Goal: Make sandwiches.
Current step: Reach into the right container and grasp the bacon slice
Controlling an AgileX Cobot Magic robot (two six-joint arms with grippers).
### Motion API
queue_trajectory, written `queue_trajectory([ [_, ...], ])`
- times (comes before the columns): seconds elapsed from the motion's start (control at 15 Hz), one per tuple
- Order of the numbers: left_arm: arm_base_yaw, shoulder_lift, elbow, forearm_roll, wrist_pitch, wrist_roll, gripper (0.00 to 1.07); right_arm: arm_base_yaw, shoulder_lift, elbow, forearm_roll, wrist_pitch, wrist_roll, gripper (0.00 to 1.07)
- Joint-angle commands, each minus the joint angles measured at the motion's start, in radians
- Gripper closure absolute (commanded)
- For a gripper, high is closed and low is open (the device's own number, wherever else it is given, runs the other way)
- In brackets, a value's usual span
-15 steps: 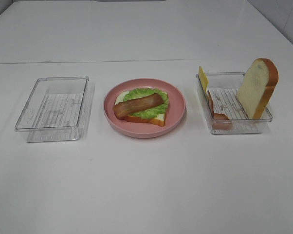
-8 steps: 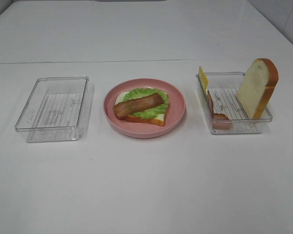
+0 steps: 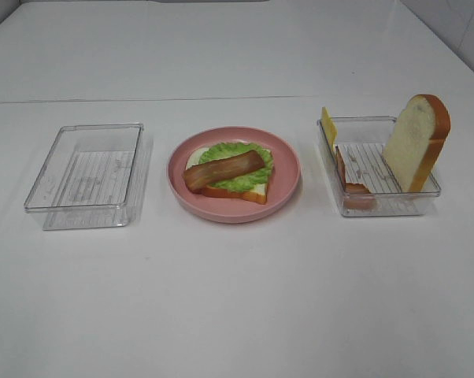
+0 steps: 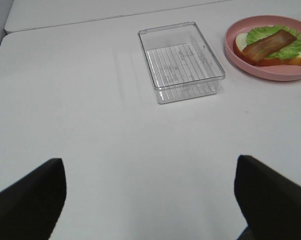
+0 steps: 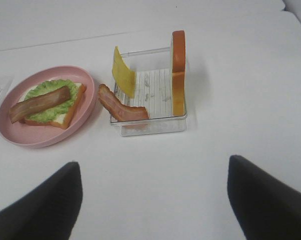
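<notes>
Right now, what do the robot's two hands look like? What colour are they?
Each wrist camera shows only two fingers. The left gripper has plain black, chunky, wedge-shaped fingers that look blurry. The right gripper looks the same. No cables, stickers or markings show. The arms themselves are out of sight in every view.

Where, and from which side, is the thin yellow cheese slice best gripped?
Probably the top edge, from above, pinching across the flat faces: the thin yellow cheese slice stands nearly upright against the wall of the clear plastic tray, its top above the rim.
</notes>
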Motion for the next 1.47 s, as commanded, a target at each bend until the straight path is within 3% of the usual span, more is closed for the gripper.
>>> queue_trajectory([
  [0.07, 0.0, -0.02, 0.005, -0.002, -0.016, 0.002, 0.2, -0.007, 0.17, -0.026, 0.04, -0.078, 0.002, 0.32],
  [0.2, 0.0, -0.02, 0.005, -0.002, -0.016, 0.002, 0.2, -0.007, 0.354, -0.097, 0.085, -0.081, -0.059, 0.32],
  [0.47, 0.0, -0.02, 0.005, -0.002, -0.016, 0.002, 0.2, -0.007, 0.751, -0.355, 0.145, 0.05, -0.215, 0.32],
  [0.87, 0.0, -0.02, 0.005, -0.002, -0.016, 0.002, 0.2, 0.005, 1.159, -0.695, 0.156, 0.258, -0.221, 0.32],
  [1.27, 0.0, -0.02, 0.005, -0.002, -0.016, 0.002, 0.2, 0.227, 1.406, -0.889, 0.098, 0.276, -0.131, 0.32],
  [1.47, 0.0, -0.02, 0.005, -0.002, -0.016, 0.002, 0.2, 0.272, 1.563, -1.022, 0.046, 0.318, -0.049, 0.39],
])
